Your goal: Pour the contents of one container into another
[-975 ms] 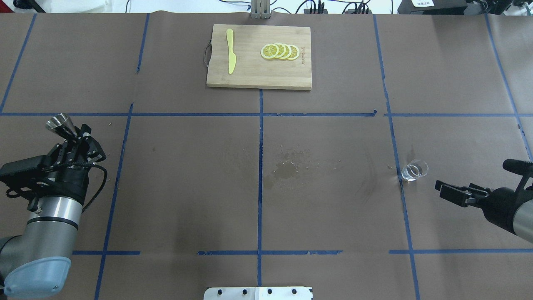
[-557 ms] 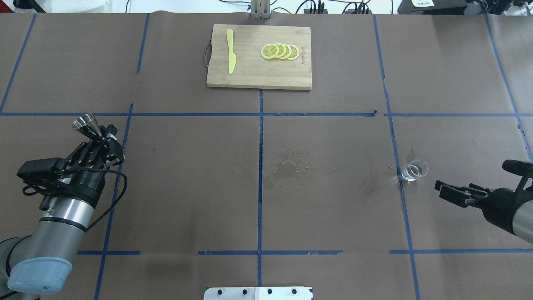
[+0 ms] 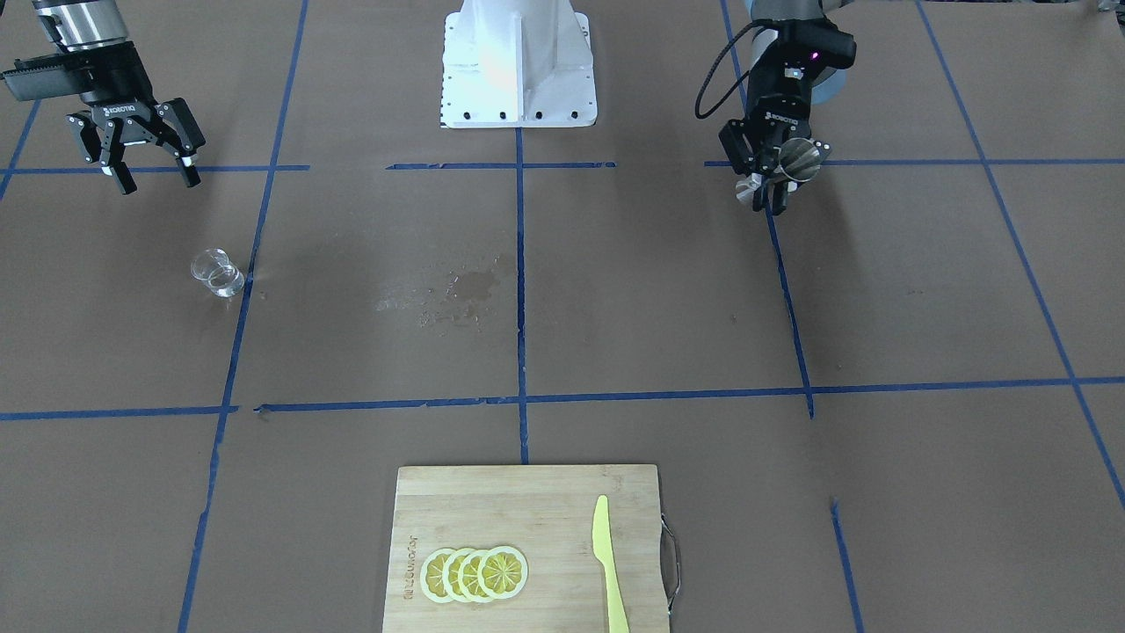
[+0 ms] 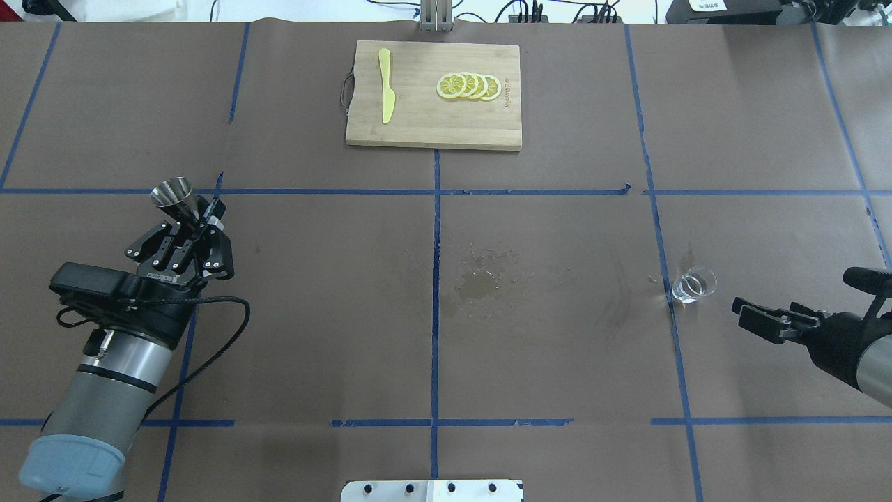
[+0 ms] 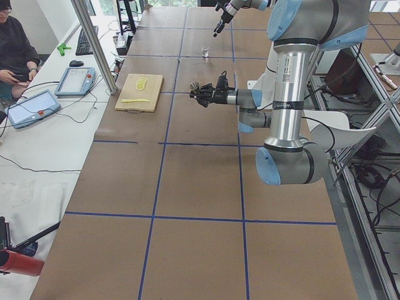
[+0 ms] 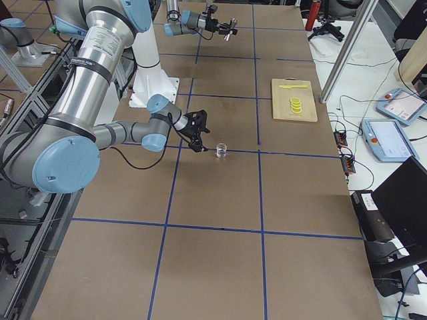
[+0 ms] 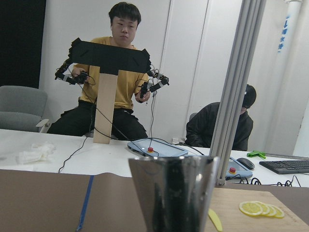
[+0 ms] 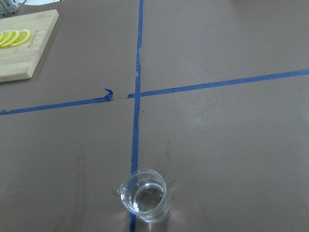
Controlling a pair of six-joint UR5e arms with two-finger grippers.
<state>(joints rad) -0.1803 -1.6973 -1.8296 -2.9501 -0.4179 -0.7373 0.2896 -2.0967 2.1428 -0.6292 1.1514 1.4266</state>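
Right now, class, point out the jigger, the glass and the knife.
jigger (image 4: 174, 194), overhead view, on its upper cup.
glass (image 4: 693, 285), overhead view, on its middle.
knife (image 4: 387, 97), overhead view, on its blade.

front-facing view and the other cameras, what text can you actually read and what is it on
"ROBOTIQ": on the body of the right gripper.
"ROBOTIQ": on the body of the left gripper, which holds the metal jigger.
Too blurred to read: the engraved mark along the cutting board's short edge.
Too small to read: the white label on a black box at the overhead view's top right.
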